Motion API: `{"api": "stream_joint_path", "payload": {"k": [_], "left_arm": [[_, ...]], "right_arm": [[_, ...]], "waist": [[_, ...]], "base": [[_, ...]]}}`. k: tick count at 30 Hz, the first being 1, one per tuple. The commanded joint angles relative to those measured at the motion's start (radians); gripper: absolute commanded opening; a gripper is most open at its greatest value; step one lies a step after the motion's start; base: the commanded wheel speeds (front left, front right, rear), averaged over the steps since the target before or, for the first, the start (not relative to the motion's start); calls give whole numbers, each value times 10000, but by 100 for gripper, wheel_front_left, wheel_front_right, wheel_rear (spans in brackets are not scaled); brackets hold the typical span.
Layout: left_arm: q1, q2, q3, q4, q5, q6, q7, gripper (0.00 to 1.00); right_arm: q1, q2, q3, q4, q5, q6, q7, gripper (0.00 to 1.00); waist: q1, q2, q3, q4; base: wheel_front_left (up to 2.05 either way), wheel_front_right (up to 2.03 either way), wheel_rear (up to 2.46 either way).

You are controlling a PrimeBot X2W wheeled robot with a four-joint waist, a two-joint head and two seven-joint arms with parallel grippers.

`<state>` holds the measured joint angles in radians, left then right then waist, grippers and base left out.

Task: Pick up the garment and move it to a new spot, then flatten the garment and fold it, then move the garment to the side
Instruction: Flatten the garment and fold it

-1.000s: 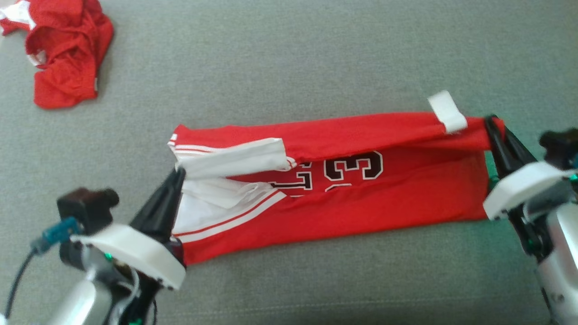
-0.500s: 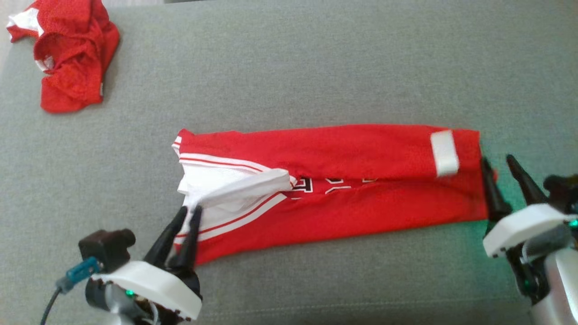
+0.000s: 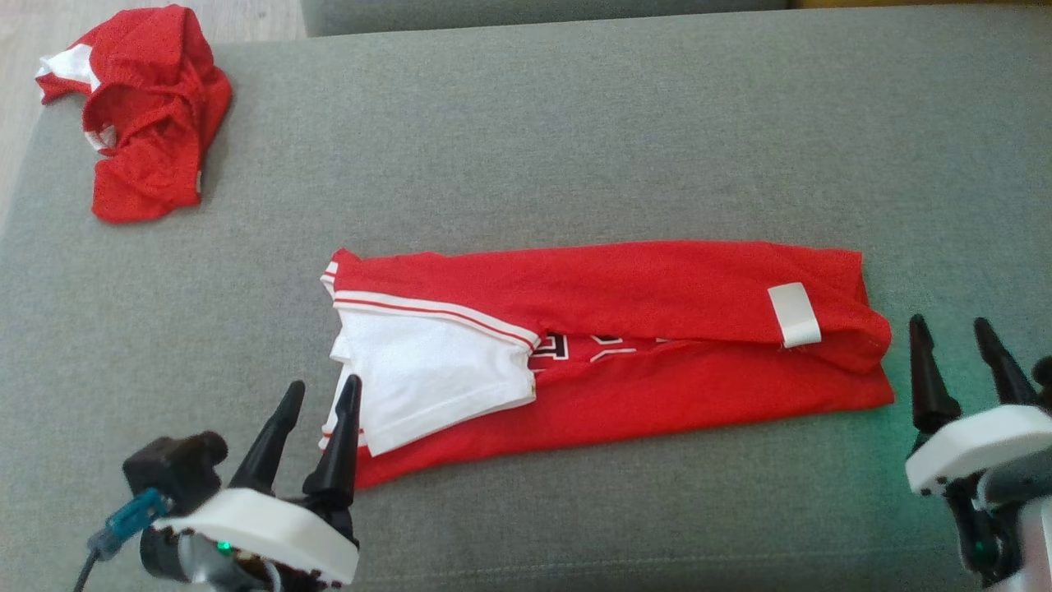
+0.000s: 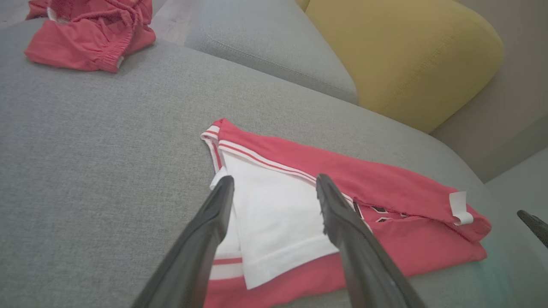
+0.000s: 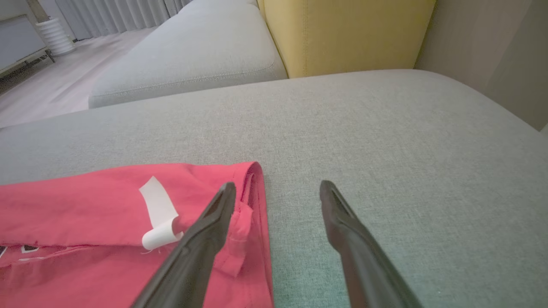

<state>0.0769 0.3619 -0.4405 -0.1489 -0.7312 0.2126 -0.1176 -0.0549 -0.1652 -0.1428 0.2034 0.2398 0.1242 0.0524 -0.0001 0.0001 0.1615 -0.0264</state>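
Left pincer [image 3: 325, 383] and right pincer [image 3: 949, 322] released the garment [image 3: 625, 279].

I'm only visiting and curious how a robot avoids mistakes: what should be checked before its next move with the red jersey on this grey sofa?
1. Left gripper open, gripping nothing: ok; fingers apart at the white-trimmed end of the jersey.
2. Right gripper open, gripping nothing: ok; it sits beside the other end.
3. The jersey folded into a long strip: ok.
4. Fold tidy: not ok; a white panel sits crooked, and the print peeks out between layers.
5. Free sofa surface for moving it aside: ok.
6. Other red garment apart from the jersey: ok; it lies crumpled at the far left corner.
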Motion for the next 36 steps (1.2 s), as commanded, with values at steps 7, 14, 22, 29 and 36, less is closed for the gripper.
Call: {"api": "stream_joint_path", "payload": {"k": [7, 14, 22, 29, 36], "left_arm": [[-680, -107, 145, 33, 237, 91, -175, 100], [-832, -180, 35, 167, 303, 84, -211, 100], [-1013, -257, 109, 327, 262, 82, -361, 100], [-1201, -205, 167, 443, 339, 106, -454, 100], [-1244, -110, 246, 484, 415, 206, -506, 100]], "right_arm": [[-1253, -80, 392, 284, -443, 65, 1556, 100], [-1732, -584, 821, 1159, -711, 65, 3222, 100], [-1946, -747, 1105, 1506, -294, 65, 4437, 100], [-2160, -811, 1310, 1762, 176, 65, 4692, 25], [-2374, -954, 1222, 1720, 293, 65, 4243, 0]], "waist": [[1, -1, 42, 121], [1, -1, 293, 424], [1, -1, 580, 603], [1, -1, 572, 604], [1, -1, 350, 323]], "base": [[0, 0, 0], [0, 0, 0], [0, 0, 0], [0, 0, 0], [0, 0, 0]]}}
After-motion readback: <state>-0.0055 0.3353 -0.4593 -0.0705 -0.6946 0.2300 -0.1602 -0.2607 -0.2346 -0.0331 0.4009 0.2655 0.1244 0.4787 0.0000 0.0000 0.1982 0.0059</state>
